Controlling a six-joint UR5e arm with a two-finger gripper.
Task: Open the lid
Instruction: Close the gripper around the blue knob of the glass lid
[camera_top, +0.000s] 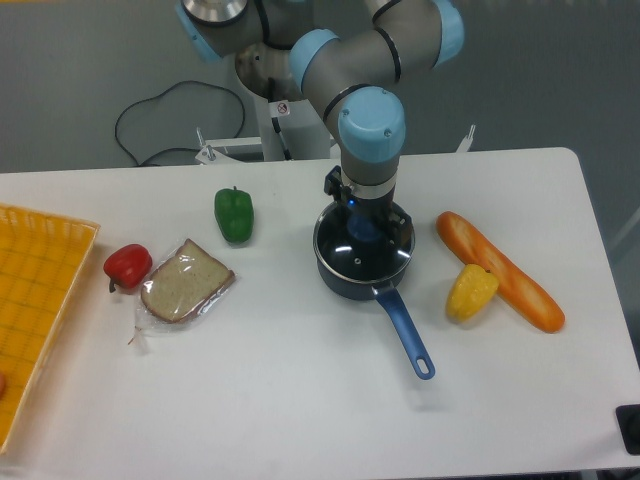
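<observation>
Lid (362, 258) not yet lifted off saucepan (345, 282) at frame centre, gripper (365, 232) down over the knob, jaws open.

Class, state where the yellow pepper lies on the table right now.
In the camera view, the yellow pepper lies right of centre on the table, against the baguette and right of the saucepan.

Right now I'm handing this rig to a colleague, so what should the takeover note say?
Claw: low over the middle of the lid, its fingers in view and open.
Lid: seated on the saucepan at table centre, its handle pointing toward the camera.
Done: arm brought over the lid.
Left: grip the knob, lift the lid off, set it on the table.
</observation>
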